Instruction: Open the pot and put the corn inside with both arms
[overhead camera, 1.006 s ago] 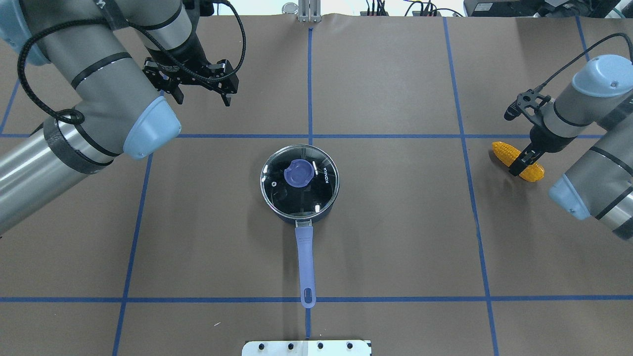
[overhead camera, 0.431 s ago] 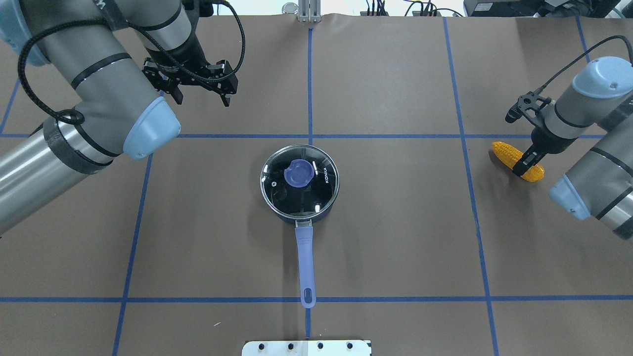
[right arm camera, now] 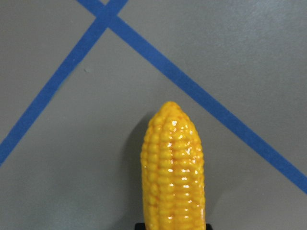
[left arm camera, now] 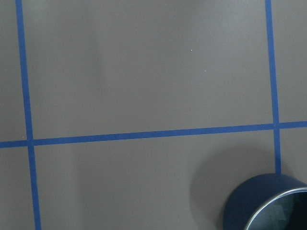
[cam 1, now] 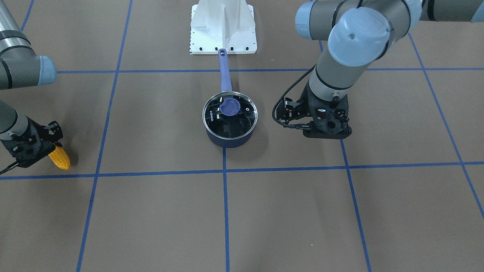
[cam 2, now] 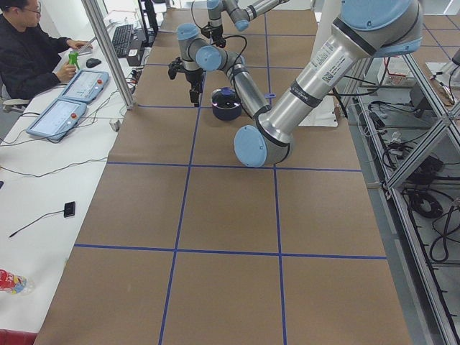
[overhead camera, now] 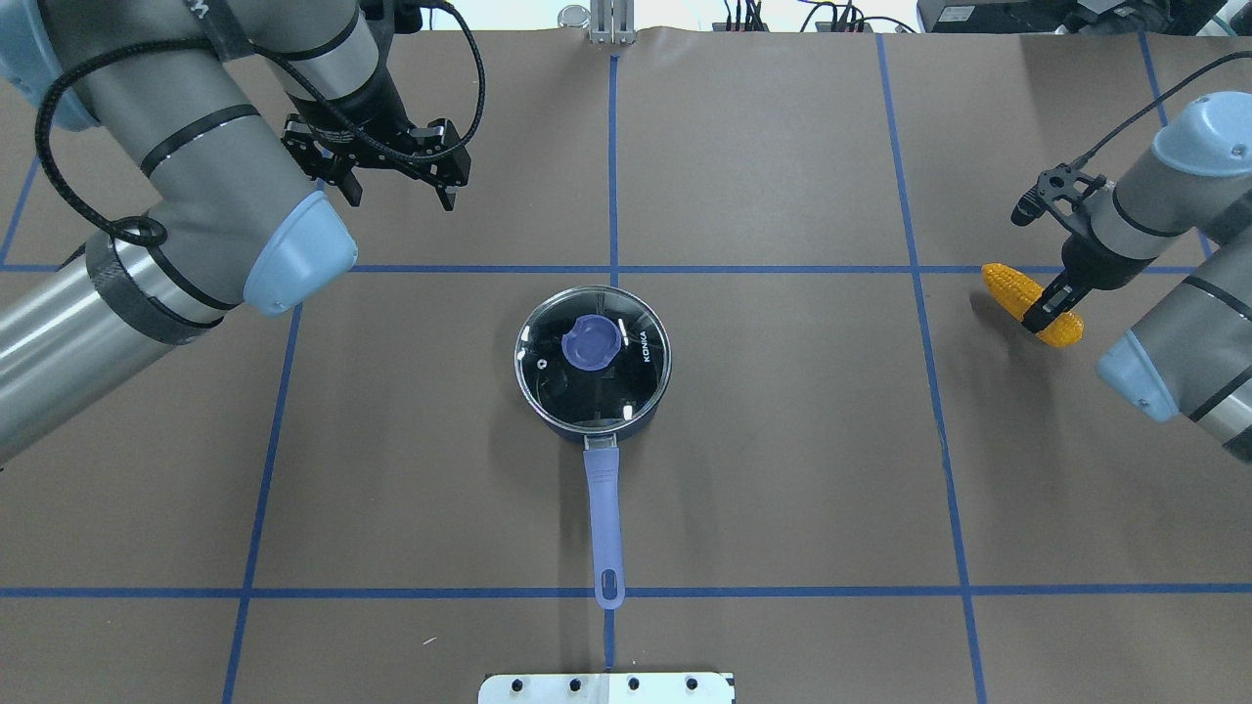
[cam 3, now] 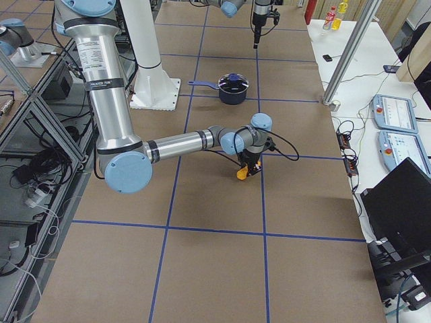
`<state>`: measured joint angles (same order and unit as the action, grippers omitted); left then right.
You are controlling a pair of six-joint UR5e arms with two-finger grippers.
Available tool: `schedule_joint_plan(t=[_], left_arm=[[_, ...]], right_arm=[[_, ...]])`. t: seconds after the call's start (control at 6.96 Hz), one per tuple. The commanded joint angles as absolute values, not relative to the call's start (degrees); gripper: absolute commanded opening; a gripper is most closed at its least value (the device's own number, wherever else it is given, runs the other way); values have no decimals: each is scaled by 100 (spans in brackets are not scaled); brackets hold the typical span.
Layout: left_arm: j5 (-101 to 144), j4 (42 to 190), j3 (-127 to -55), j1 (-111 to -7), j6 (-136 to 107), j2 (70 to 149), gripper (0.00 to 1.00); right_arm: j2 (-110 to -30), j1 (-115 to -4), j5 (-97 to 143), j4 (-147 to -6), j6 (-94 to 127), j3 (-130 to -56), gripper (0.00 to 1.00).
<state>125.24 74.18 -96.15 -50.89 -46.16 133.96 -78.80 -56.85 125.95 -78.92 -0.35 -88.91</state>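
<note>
1. Overhead: the pot (overhead camera: 591, 431) sits on the table (overhead camera: 782, 489) with its glass lid (overhead camera: 626, 386) on, blue knob (overhead camera: 591, 343) up and handle (overhead camera: 604, 513) pointing toward the robot. The left gripper (overhead camera: 401, 194) hangs beyond the pot and to its left, jaws spread wide and holding nothing. The right gripper (overhead camera: 1043, 311) is well to the pot's right, clamped across the middle of the corn (overhead camera: 1007, 286).
2. Front-facing: the lidded pot is in the middle. The left gripper is near one side of it but not touching. The corn is far off on the other side, with one end sticking out of the right gripper. I cannot tell whether the corn clears the table.
3. Exterior left: the left gripper is close beside the pot, apart from it.
4. Exterior right: the corn hangs in the near gripper, well short of the pot.
5. Left wrist: only the pot's dark wall and lid rim show, in the lower right corner, next to blue tape lines (left arm camera: 144, 134). No fingers are visible.
6. Right wrist: the corn fills the lower middle, tip pointing away, with a dark sliver of gripper under it.
</note>
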Motion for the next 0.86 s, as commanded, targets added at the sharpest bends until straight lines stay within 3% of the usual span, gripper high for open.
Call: schedule_joint_plan(t=[0.0, 0.43, 0.72], left_arm=[[12524, 7409, -9615, -5080, -4649, 13429, 100], [11955, 7418, -9554, -4538, -5054, 13806, 100], [11953, 7435, -9361, -4238, -5176, 14070, 100]], right_arm=[[-7771, -5800, 12604, -7936, -44, -8912, 31], [-7428, -5967, 12840, -8154, -9, -8982, 31], [-7043, -5985, 12858, -9126, 44, -9419, 32]])
